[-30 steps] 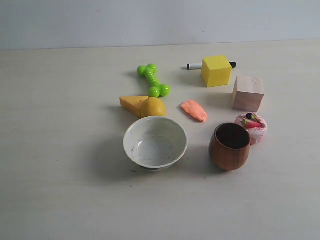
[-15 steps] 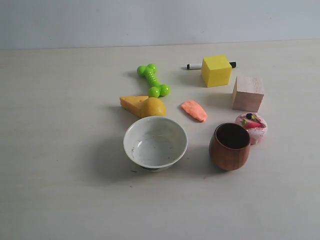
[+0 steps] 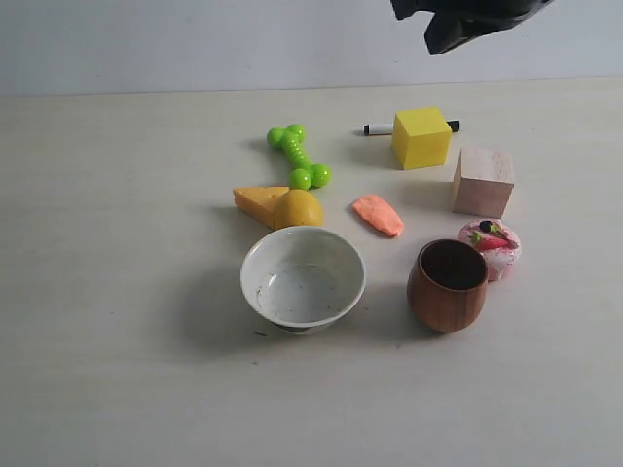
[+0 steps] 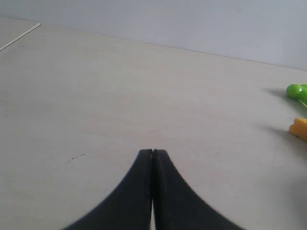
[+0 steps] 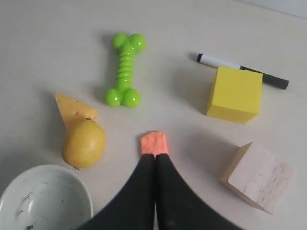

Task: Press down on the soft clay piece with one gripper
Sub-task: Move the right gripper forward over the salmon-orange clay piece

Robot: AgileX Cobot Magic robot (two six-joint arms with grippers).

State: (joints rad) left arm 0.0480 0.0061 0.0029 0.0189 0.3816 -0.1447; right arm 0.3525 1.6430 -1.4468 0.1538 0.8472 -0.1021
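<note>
My right gripper point(image 5: 154, 158) hangs above the counter point(image 3: 117, 370), fingers pressed together, not touching the soft clay piece point(image 3: 378, 214), which lies flat between lemon point(image 3: 298, 208) and wooden block point(image 3: 483, 181). Left gripper point(image 4: 152, 153) fingers pressed together too, over bare counter.

Both grippers are matte black. The left gripper point(image 4: 152, 152) shows two smooth fingers that are broad at the base and curve inward to narrow, blunt tips, with a thin pale seam between them. The right gripper point(image 5: 155, 158) has the same flared, tapering black fingers and the same fine seam. In the exterior view the right arm point(image 3: 467, 19) is a dark, angular, slightly glossy mass with irregular edges.
</note>
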